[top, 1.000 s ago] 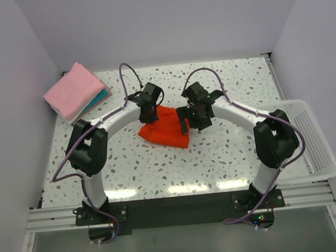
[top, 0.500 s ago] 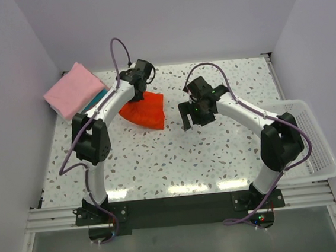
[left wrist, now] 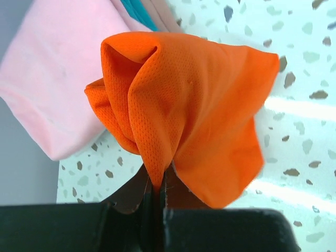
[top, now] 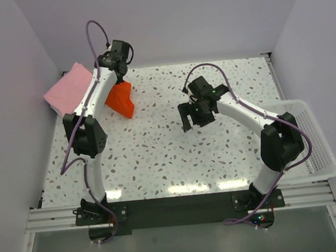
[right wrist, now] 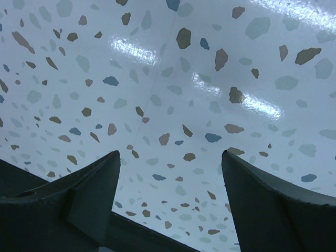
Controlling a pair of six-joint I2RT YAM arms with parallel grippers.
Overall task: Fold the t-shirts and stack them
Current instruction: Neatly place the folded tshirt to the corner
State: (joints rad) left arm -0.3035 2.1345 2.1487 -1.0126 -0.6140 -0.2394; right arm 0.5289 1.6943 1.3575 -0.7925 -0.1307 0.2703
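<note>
noted orange shirt bunched into creased folds, mesh weave, hanging from left gripper clamped tight on it, near pink shirt at far-left corner. found right gripper spread wide above table.

A white terrazzo table, flecked with brown, grey and blue chips, shows glare strips along its near edge. A white plastic mesh basket sits at the right edge, toward the near right corner

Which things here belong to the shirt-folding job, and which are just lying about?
Job: orange shirt, pinched in the left gripper; folded pink shirt; teal shirt.
Lying about: white mesh basket.
</note>
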